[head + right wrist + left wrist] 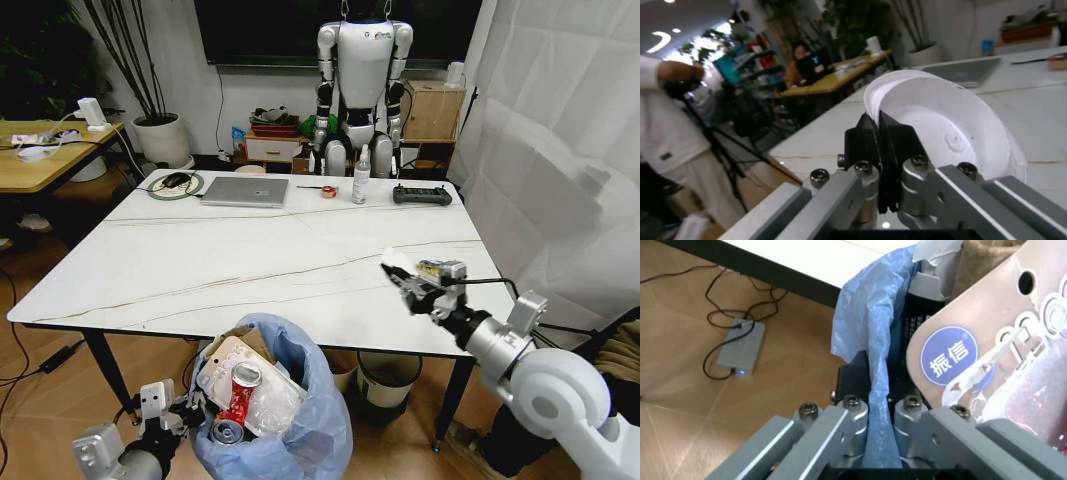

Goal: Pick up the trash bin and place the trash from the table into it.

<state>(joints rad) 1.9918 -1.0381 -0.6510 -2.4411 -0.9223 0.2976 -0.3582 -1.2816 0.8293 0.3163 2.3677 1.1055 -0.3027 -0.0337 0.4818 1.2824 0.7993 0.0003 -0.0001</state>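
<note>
Over tabletop: right gripper (879,150) grasps white cup (953,130) | left gripper (877,410) pinches bin bag (870,330)

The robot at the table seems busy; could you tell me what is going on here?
It is clearing trash into a bin lined with a blue bag. The left gripper holds the bin by the bag's edge, below the table's near side; cans and packaging are already inside. The right gripper is shut on the rim of a white cup above the table's right part. A laptop and a spray bottle stand at the far edge.
</note>
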